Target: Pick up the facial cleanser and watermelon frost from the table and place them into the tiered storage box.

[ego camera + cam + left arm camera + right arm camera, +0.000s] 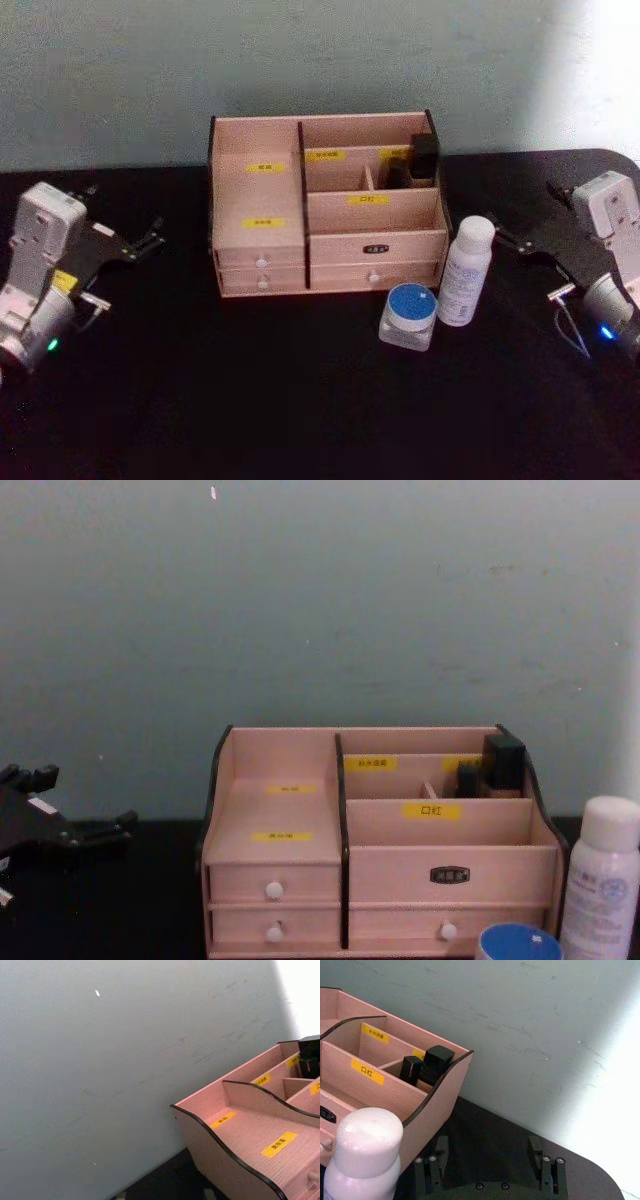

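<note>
Two arms flank the black table [300,430] in the head view. The left pincer [125,215] sits at the left edge and the right pincer [527,212] at the right edge, and we read both as having their fingers apart and holding nothing. Between them stands the light wooden tiered storage box [262,200]. Just before its right front corner, a white cylindrical bottle with a white cap [466,272] stands upright on the table, with a small clear jar with a round blue lid [409,315] just beside it.

In the left wrist view we see the box's stepped left compartments [250,1135] against a grey-green wall [100,1060].

In the right wrist view the right pincer [487,1152] is spread wide, with the bottle [367,1145] near it.

In the chest view the left pincer [85,800] lies low at the left. The bottle [603,875] and the jar [520,945] stand before the box [280,780].
</note>
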`<state>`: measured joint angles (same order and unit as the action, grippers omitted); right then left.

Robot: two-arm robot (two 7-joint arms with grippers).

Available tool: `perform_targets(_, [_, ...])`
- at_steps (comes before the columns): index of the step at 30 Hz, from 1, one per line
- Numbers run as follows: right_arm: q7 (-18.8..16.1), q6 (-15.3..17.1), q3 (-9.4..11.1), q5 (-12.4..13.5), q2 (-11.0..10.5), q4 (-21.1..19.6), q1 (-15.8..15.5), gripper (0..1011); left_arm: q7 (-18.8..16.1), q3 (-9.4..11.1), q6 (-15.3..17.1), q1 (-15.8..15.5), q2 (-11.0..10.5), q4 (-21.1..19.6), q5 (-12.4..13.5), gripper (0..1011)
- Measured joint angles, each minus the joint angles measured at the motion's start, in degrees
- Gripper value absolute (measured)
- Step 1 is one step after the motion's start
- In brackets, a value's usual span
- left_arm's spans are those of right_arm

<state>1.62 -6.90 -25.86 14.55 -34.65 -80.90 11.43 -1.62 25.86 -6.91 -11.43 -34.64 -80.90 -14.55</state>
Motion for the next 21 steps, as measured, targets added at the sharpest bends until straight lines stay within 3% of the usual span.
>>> perform_targets(21, [0.0,0.0,0.0,0.0,0.0,0.0,0.0,1002,0.0,0.0,0.0,0.0,0.0,0.0,0.0,1001])
